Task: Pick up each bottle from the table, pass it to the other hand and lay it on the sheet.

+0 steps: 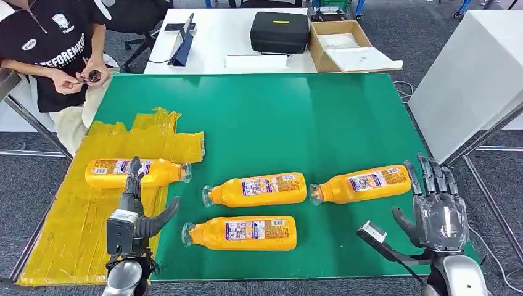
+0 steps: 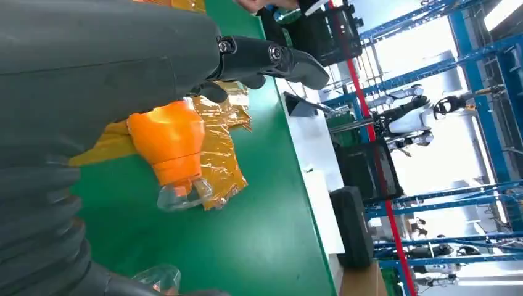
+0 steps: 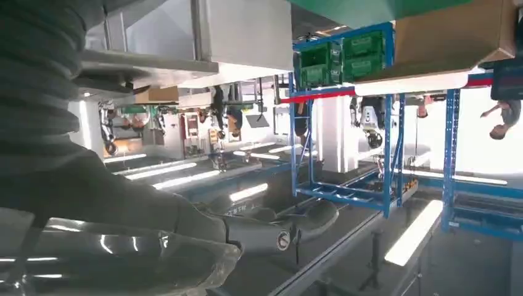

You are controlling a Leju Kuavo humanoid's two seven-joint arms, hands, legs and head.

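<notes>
1. Head view: my left hand [image 1: 137, 209] hovers with fingers spread, holding nothing, well above the table in front of the bottle on the sheet [image 1: 132, 173]; that bottle lies on the yellow sheet [image 1: 74, 216].
2. My right hand [image 1: 435, 206] is open and empty by the table's near right corner; three bottles [image 1: 259, 190] lie on the green table [image 1: 277, 117].

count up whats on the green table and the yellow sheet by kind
orange bottles on the bare green table: 3
orange bottles on the yellow sheet: 1
yellow sheets: 1
total: 5
</notes>
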